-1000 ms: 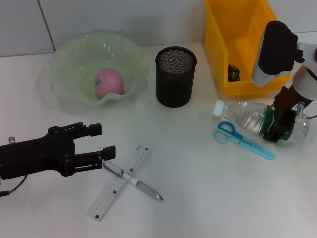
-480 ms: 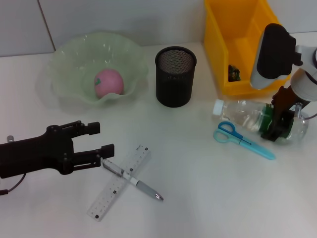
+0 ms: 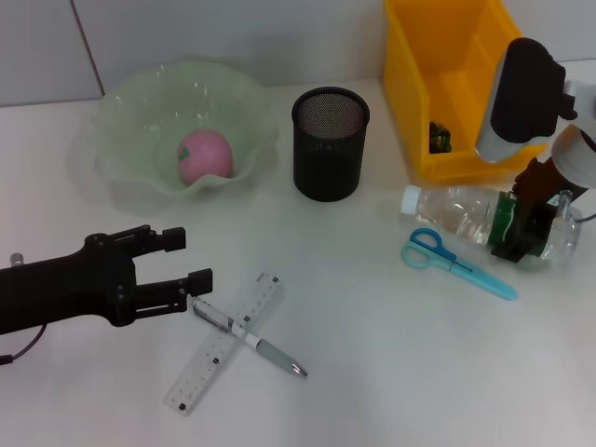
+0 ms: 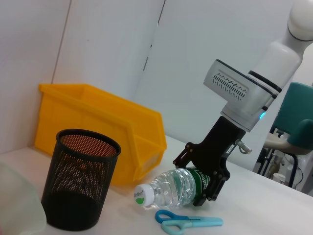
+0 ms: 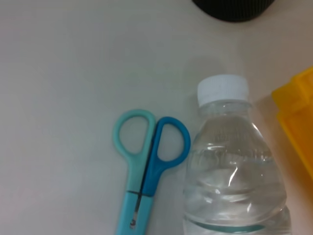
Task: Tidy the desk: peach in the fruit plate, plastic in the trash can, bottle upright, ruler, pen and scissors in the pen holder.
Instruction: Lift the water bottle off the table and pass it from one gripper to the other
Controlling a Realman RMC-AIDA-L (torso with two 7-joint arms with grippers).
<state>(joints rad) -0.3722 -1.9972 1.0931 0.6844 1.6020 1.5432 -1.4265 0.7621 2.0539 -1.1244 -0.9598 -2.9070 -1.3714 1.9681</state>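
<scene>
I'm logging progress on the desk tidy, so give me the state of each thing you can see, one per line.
Peach: in the fruit plate.
Bottle: lying on its side, capped, right gripper closed around its green label.
Scissors: closed, flat on the desk beside the bottle.
Pen: lying across the ruler.
Pen holder: upright, nothing seen in it.
Trash can: upright, something small inside.
Left gripper: open, near the pen's end.

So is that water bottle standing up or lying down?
Lying down. The bottle rests on its side on the table, cap toward the black cup, with the right gripper around it.
</scene>
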